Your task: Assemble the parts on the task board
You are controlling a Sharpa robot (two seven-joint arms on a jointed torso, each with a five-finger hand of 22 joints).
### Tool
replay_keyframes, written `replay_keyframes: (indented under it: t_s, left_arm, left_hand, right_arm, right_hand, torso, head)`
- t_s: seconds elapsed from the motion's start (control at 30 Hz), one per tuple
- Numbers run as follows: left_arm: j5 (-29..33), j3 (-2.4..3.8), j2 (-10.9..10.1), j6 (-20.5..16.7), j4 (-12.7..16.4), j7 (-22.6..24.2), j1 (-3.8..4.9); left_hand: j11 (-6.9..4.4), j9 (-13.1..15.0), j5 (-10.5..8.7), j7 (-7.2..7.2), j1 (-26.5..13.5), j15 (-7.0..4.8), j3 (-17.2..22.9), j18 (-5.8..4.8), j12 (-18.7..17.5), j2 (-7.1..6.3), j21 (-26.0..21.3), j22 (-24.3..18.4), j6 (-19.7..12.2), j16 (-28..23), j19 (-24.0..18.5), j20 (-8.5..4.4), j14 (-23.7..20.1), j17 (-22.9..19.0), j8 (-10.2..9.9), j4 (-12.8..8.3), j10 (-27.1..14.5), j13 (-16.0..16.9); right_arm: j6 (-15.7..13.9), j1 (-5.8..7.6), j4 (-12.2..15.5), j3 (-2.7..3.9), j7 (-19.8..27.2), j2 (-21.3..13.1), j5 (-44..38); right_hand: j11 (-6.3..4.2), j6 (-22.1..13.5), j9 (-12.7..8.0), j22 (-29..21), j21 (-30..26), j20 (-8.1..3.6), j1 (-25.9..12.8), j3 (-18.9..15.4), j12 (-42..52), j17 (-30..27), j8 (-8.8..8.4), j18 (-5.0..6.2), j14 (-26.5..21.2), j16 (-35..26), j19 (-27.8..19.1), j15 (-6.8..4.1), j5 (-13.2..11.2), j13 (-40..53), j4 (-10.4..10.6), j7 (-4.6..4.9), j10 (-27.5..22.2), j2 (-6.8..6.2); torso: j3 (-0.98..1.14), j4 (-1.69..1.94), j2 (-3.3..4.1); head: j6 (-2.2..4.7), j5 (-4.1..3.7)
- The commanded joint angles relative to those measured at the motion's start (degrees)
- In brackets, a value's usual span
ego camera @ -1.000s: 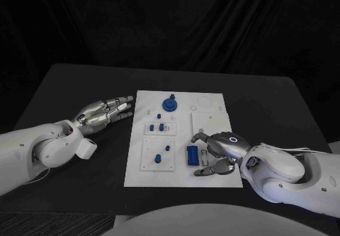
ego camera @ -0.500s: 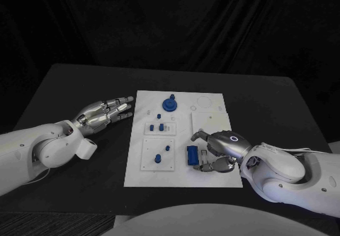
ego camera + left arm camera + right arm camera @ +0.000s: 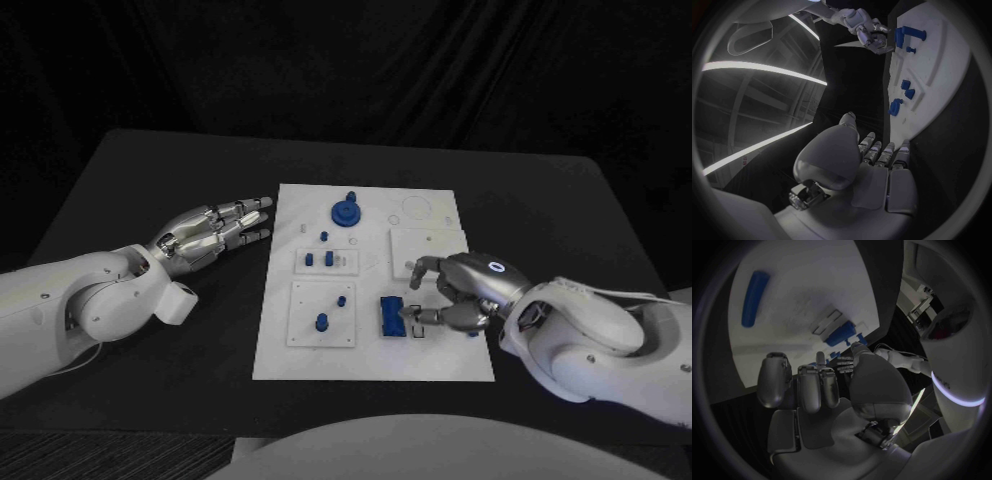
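Note:
The white task board (image 3: 433, 355) lies mid-table. On it are a round blue part (image 3: 346, 212), small blue pegs (image 3: 329, 260) in a holder, two more pegs (image 3: 320, 322) on a lower plate, and a blue block (image 3: 391, 315). My right hand (image 3: 464, 295) hovers over the board's right side, fingers bent, with its fingertips (image 3: 427, 316) just beside the block and nothing visibly held. The right wrist view shows this hand (image 3: 817, 385) above the board (image 3: 804, 285), with a long blue part (image 3: 754, 297) ahead. My left hand (image 3: 216, 232) hovers open above the table, left of the board.
The black table (image 3: 144, 180) surrounds the board. A raised white square plate (image 3: 428, 245) sits on the board just beyond my right hand. In the left wrist view the board (image 3: 942, 75) runs past my left hand (image 3: 873, 155), with the right hand (image 3: 867, 32) at its far end.
My right hand has moved up the board, away from its near edge. Its fingertips have moved from just short of the blue block to beside it. The left hand has not moved.

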Motion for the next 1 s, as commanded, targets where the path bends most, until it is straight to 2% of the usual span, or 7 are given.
replay_keyframes:
  t_s: [0.03, 0.13, 0.17, 0.23, 0.4, 0.67, 1.0]
  left_arm:
    - [0.3, 0.04, 0.0, 0.0, 0.2, 0.7, -0.08]
    - [0.3, 0.04, 0.1, -0.2, 0.3, 0.7, -0.08]
    - [0.3, 0.04, 0.1, -0.3, 0.3, 0.7, -0.08]
    - [0.3, 0.04, 0.2, -0.4, 0.4, 0.7, -0.08]
    - [0.3, 0.04, 0.3, -0.5, 0.4, 0.7, -0.08]
    - [0.3, 0.04, 0.4, -0.6, 0.4, 0.7, -0.08]
    - [0.3, 0.04, 0.6, -0.4, 0.6, 0.6, -0.08]
  left_hand:
    - [0.35, 0.1, 0.11, 0.44, 0.5, 0.06, 0.2, -0.48, 0.3, -0.19, 0.3, 0.1, 0.1, 0.4, 0.3, -0.16, 0.1, 0.0, 0.4, 0.0, 0.1, 0.1]
    - [0.32, 0.1, 0.12, 0.45, 0.5, 0.04, 0.2, -0.48, 0.3, -0.23, 0.3, 0.0, 0.2, 0.3, 0.3, -0.16, 0.1, 0.0, 0.4, 0.0, 0.1, 0.1]
    - [0.30, 0.1, 0.12, 0.46, 0.5, 0.01, 0.2, -0.49, 0.3, -0.26, 0.3, 0.0, 0.2, 0.3, 0.3, -0.16, 0.1, 0.0, 0.4, 0.0, 0.1, 0.1]
    - [0.30, 0.1, 0.12, 0.46, 0.5, 0.01, 0.2, -0.49, 0.3, -0.26, 0.3, 0.0, 0.2, 0.3, 0.3, -0.16, 0.1, 0.0, 0.4, 0.0, 0.1, 0.1]
    - [0.26, 0.1, 0.13, 0.48, 0.6, -0.04, 0.2, -0.50, 0.3, -0.34, 0.3, 0.1, 0.3, 0.4, 0.4, -0.17, 0.1, 0.0, 0.5, 0.0, 0.2, 0.1]
    - [0.26, 0.1, 0.13, 0.48, 0.6, -0.05, 0.2, -0.50, 0.3, -0.35, 0.3, 0.1, 0.4, 0.4, 0.4, -0.17, 0.2, 0.1, 0.5, 0.0, 0.2, 0.1]
    - [0.34, 0.1, 0.26, 0.52, 0.7, -0.11, 0.2, -0.51, 0.3, -0.41, 0.3, 0.1, 0.3, 0.4, 0.4, -0.17, 0.1, 0.0, 0.5, -0.1, 0.3, 0.1]
  right_arm:
    - [1.6, 4.32, 0.3, 0.19, -3.4, -1.3, 17.6]
    - [5.2, 7.91, -0.2, 0.19, -6.1, -2.1, 23.9]
    - [6.8, 8.86, -0.4, 0.19, -7.3, -2.3, 25.1]
    - [11.0, 10.77, -1.1, 0.19, -10.6, -2.7, 26.5]
    - [20.7, 12.79, -2.7, 0.18, -16.3, -3.1, 22.6]
    - [28.9, 13.46, -4.2, 0.16, -19.1, -2.4, 15.1]
    - [31.3, 13.48, -4.4, 0.15, -19.9, -1.5, 16.1]
  right_hand:
    - [-0.32, 5.2, 0.6, 11.0, 1.1, -0.32, -0.6, -0.6, 0.2, 10.2, 0.26, -0.88, 5.2, 0.5, 1.4, 0.05, -0.5, 15.1, -0.1, -0.74, 5.9, 0.65]
    - [-0.93, 10.8, 0.1, 11.1, 1.9, -0.96, 1.3, -0.3, 0.2, 11.1, -3.91, -1.00, 5.3, 1.0, 1.5, -0.57, 2.9, 15.1, -0.4, -1.46, 5.9, 0.47]
    - [-1.26, 13.9, -0.2, 11.2, 2.3, -1.14, 2.7, 0.1, 0.2, 11.4, -6.11, -1.08, 5.4, 1.1, 1.6, -0.83, 6.1, 15.1, -0.4, -1.76, 5.9, 0.26]
    - [-1.63, 20.4, -1.4, 11.3, 2.8, -1.73, 3.8, 0.4, 0.2, 11.7, -13.61, -1.12, 5.4, 1.3, 1.6, -1.18, 5.6, 15.1, -0.4, -2.38, 5.9, 0.10]
    - [-1.54, 25.6, -1.6, 11.3, 3.2, -1.50, 8.8, 0.8, 0.2, 13.7, -22.04, -1.18, 5.8, 2.2, 1.5, -1.06, -1.3, 15.1, -2.4, -2.16, 5.9, -1.00]
    - [-1.95, 30.6, 0.1, 11.5, 4.0, -2.04, 8.5, 0.6, 0.2, 15.1, -25.27, -1.31, 6.1, 2.7, 1.8, -1.86, -4.5, 15.1, -1.5, -2.78, 5.9, -0.52]
    - [-2.66, 35.1, 1.4, 11.8, 5.0, -2.77, 4.9, -0.1, 0.2, 15.1, -28.47, -1.52, 6.1, 2.7, 2.1, -2.63, -5.4, 15.1, -0.4, -3.65, 5.9, 1.05]
  torso:
    - [-0.01, -0.13, -0.07]
    - [-0.13, 0.01, -0.05]
    - [-0.18, 0.04, -0.05]
    - [-0.15, -0.05, -0.05]
    - [-0.16, 0.09, 0.04]
    - [0.01, -0.06, 0.02]
    - [0.01, -0.05, 0.02]
  head:
    - [-0.01, -0.23]
    - [-0.01, -0.61]
    - [-0.01, -0.72]
    - [-0.01, -0.67]
    - [-0.01, -0.85]
    - [-0.01, -0.83]
    - [-0.01, -1.11]
